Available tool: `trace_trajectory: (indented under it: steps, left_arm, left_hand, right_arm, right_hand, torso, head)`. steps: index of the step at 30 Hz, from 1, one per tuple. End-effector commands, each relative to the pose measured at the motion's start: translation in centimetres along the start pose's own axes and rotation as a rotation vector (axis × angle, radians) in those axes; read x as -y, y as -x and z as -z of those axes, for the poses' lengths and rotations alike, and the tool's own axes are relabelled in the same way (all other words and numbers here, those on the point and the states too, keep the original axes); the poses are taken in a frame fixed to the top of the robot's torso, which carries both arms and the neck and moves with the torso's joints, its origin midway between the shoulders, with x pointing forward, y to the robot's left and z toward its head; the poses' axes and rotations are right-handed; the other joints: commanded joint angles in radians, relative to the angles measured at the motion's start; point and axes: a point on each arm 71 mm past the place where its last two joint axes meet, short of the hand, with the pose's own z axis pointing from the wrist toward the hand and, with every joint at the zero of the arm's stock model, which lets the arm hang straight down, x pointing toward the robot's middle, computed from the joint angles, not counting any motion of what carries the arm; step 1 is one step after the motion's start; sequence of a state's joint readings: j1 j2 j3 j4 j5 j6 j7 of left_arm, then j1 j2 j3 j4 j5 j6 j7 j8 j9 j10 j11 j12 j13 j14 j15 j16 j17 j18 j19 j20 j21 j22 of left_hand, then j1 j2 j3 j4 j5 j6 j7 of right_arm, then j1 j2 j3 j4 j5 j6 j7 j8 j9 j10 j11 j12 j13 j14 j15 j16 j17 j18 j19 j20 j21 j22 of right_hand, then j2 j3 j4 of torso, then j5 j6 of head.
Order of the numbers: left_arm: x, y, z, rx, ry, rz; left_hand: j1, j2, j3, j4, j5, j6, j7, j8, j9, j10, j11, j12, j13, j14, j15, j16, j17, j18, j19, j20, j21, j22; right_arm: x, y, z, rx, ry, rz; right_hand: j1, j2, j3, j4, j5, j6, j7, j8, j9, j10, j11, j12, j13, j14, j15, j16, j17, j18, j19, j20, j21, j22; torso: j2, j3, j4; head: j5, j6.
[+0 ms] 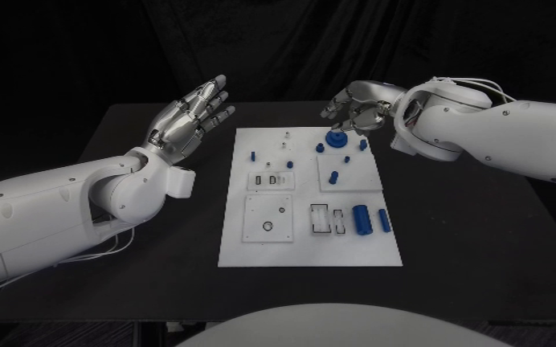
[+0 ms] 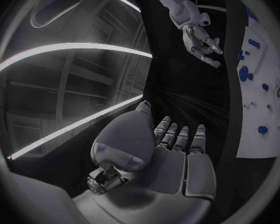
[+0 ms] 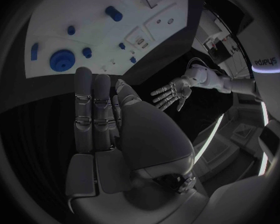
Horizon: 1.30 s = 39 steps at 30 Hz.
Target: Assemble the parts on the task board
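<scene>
My right hand (image 1: 361, 112) hovers by the blue gear (image 1: 335, 140), fingers loose, empty — left hand (image 1: 189, 124) spread, empty. Gear looks light, stiff — I'd pinch its rim.

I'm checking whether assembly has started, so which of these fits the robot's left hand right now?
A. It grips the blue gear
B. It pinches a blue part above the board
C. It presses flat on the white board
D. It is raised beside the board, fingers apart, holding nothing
D: the left hand is raised off the table beside the task board, fingers spread and nothing in them; the blue gear sits on the board by the right hand.
</scene>
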<state>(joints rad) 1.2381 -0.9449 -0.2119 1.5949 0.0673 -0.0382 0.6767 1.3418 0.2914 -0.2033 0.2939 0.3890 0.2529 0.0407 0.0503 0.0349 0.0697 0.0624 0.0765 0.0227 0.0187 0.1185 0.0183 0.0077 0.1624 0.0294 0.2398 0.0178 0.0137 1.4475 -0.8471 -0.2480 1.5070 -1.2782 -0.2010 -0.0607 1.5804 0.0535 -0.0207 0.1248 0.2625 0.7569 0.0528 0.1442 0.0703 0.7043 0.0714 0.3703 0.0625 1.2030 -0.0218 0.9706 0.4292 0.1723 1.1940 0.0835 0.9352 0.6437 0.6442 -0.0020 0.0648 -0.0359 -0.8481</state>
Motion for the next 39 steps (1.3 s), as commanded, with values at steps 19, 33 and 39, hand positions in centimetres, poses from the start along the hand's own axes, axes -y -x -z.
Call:
trace_trajectory:
  steps: [19,33,39]
  left_arm:
    - [0.3,-0.9,0.0,-0.027,-0.034,0.017]
    - [0.2,-1.2,-0.2,-0.043,-0.034,0.027]
    - [0.2,-1.3,-0.2,-0.047,-0.033,0.031]
  left_hand:
    - [0.034,-0.001,0.016,-0.002,0.037,0.003,-0.027,0.007,0.000,-0.009,-0.004,0.005,0.000,0.000,0.018,0.008,0.002,0.019,0.004,0.012,0.007,0.001]
    - [0.039,-0.001,0.018,-0.002,0.043,0.001,-0.041,0.006,0.000,-0.011,-0.001,0.006,0.000,0.000,0.019,0.008,0.002,0.018,0.005,0.013,0.008,0.002]
    - [0.041,-0.001,0.019,-0.002,0.047,0.003,-0.041,0.007,0.000,-0.010,0.001,0.008,0.000,0.000,0.019,0.009,0.002,0.018,0.005,0.013,0.008,0.001]
  right_arm:
    - [0.2,-1.2,-0.7,-0.008,-0.002,0.324]
    - [1.1,-1.9,-0.3,-0.032,-0.028,0.349]
    - [1.6,-2.1,-0.1,-0.036,-0.041,0.365]
  right_hand:
    - [-0.041,-0.037,0.045,0.014,-0.040,0.004,-0.020,-0.027,0.002,0.033,0.002,-0.028,0.004,0.074,0.002,0.216,0.285,-0.060,0.062,0.005,0.281,0.380]
    - [-0.048,-0.040,0.047,0.016,-0.043,0.014,-0.018,-0.024,0.005,0.036,0.007,-0.033,0.003,0.075,0.006,0.223,0.295,-0.062,0.063,0.008,0.295,0.402]
    - [-0.054,-0.041,0.048,0.018,-0.048,0.017,-0.017,-0.024,0.005,0.046,0.009,-0.033,0.004,0.079,0.007,0.229,0.305,-0.064,0.067,0.009,0.305,0.417]
  torso:
    - [0.054,-0.0162,0.0739]
    - [0.054,-0.0189,0.0769]
    - [0.052,-0.0228,0.0762]
  head:
    - [-0.077,0.036]
    - [-0.083,0.032]
    - [-0.080,0.017]
